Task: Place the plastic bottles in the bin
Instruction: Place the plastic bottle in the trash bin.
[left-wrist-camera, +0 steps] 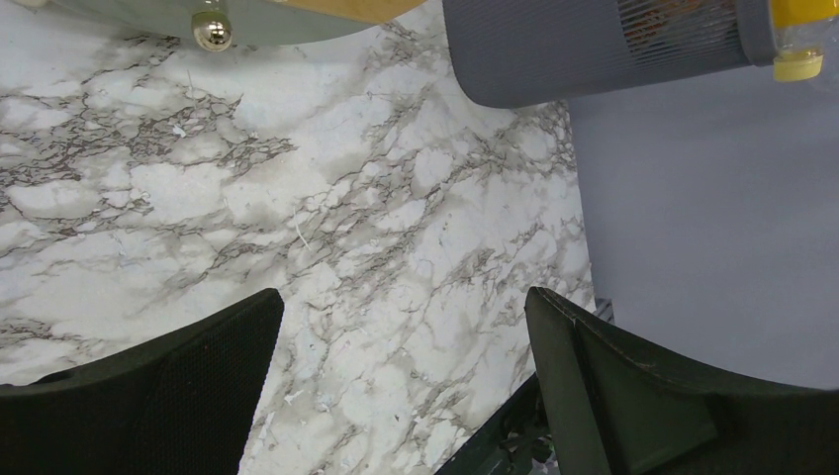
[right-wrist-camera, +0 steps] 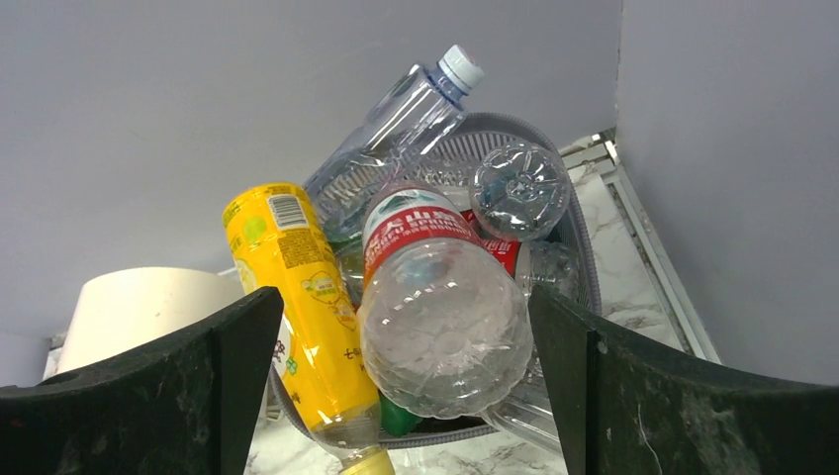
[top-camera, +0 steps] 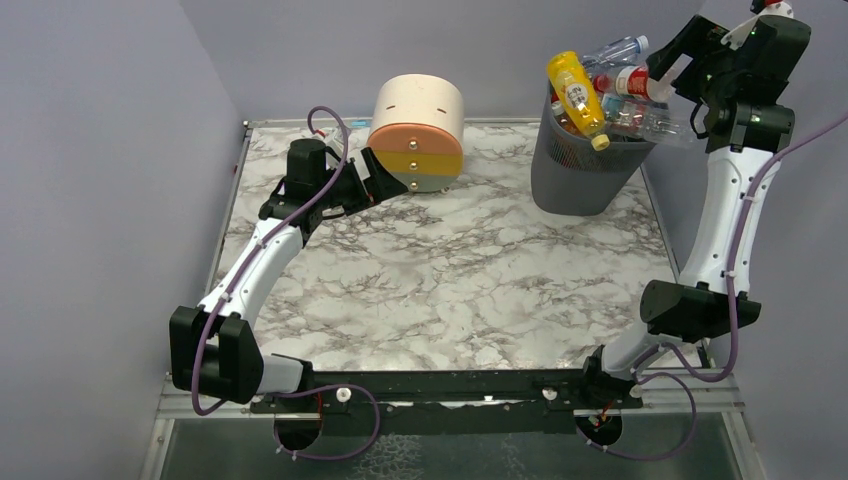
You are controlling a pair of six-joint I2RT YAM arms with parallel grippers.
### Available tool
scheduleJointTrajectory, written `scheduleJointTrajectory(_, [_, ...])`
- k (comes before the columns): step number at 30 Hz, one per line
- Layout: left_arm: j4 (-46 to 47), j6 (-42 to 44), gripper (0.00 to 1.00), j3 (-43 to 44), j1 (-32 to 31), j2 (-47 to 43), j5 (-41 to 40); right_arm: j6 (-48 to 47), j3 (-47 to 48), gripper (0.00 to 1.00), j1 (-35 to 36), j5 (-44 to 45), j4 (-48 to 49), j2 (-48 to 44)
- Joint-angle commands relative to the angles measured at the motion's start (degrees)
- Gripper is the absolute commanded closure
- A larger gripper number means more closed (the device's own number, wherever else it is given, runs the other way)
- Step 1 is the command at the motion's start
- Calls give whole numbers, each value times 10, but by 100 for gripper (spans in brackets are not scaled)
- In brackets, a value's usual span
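Bin (top-camera: 585,180) sits at far right of table (top-camera: 450,270), close to the back wall, packed w/ plastic bottles (top-camera: 610,95) heaped above its rim. Right gripper (top-camera: 672,72) is up high over the bin's right side, fingers spread wide. A clear red-label bottle (right-wrist-camera: 440,297) lies btwn them, base toward the wrist cam, resting on the heap. There's a clear gap on one side and its other side is right at the opposite finger's edge, so can't tell if that one touches; it isn't clamped. Beside it a yellow bottle (right-wrist-camera: 302,297) leans out over the rim, cap end hanging down outside the mesh (top-camera: 578,95). A tall clear bottle (right-wrist-camera: 396,139) w/ pale cap pokes up at the back, and another clear one shows base-on (right-wrist-camera: 519,190). In top view one more clear bottle (top-camera: 660,125) juts out past the rim on the right. Left gripper (top-camera: 385,178) is at far left-centre of table, just beside the round cream/orange/yellow drawer unit (top-camera: 418,125), fingers wide apart w/ nothing btwn them (left-wrist-camera: 404,302), only bare marble below. Left wrist cam also catches a shiny knob (left-wrist-camera: 213,30) on the unit's underside edge, and the bin wall (left-wrist-camera: 594,49) well apart from the gripper.
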Motion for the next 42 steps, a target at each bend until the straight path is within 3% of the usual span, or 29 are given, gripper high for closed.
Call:
scheduleJointTrajectory(1, [15, -3, 1, 15, -3, -18, -8, 2, 15, 2, -8, 25, -5, -13])
scheduleJointTrajectory(31, [15, -2, 1, 12, -3, -22, -7, 3, 24, 0, -20, 33, -1, -40])
scheduleJointTrajectory(38, [19, 2, 1, 16, -3, -33, -9, 19, 12, 0, -20, -60, 27, -87])
scheduleJointTrajectory(42, [14, 18, 1, 30, -3, -43, -6, 30, -61, 0, -20, -138, 72, -144])
